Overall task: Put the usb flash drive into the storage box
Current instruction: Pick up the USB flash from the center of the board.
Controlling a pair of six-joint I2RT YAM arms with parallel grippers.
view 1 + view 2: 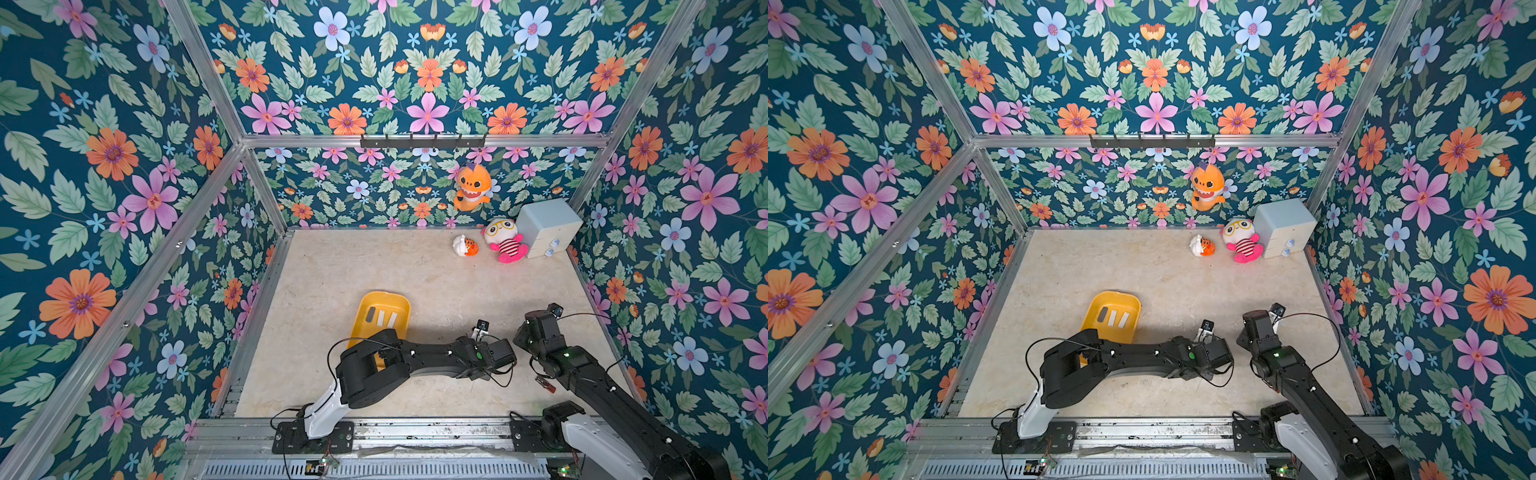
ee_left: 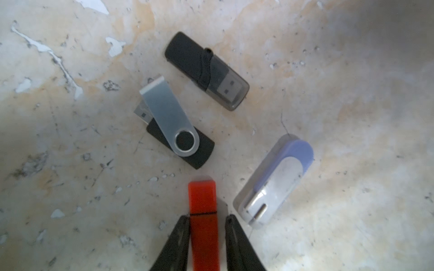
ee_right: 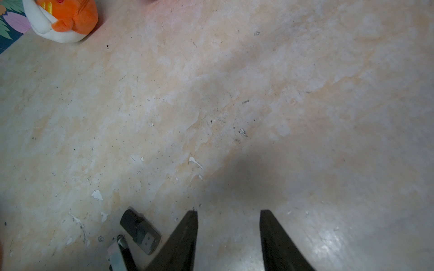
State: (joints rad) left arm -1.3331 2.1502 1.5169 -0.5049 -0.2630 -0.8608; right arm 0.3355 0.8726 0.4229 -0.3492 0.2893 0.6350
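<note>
Between the jaws of the left gripper [image 2: 207, 219] lies the red flash drive [image 2: 202, 199], on the table [image 2: 70, 164]; one jaw touches it, and we cannot tell if it is clamped. We judge it light, stiff, slippery: hold the long sides. Only the top views show the yellow box [image 1: 365, 301], at nine o'clock from it. The right gripper [image 3: 229, 212] stands open, empty.

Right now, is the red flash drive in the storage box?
Out: red flash drive lies between the left end effector's jaws, tabletop around it.

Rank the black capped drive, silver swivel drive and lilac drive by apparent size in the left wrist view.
Largest: lilac drive. Then silver swivel drive and black capped drive: too alike to rank.
</note>
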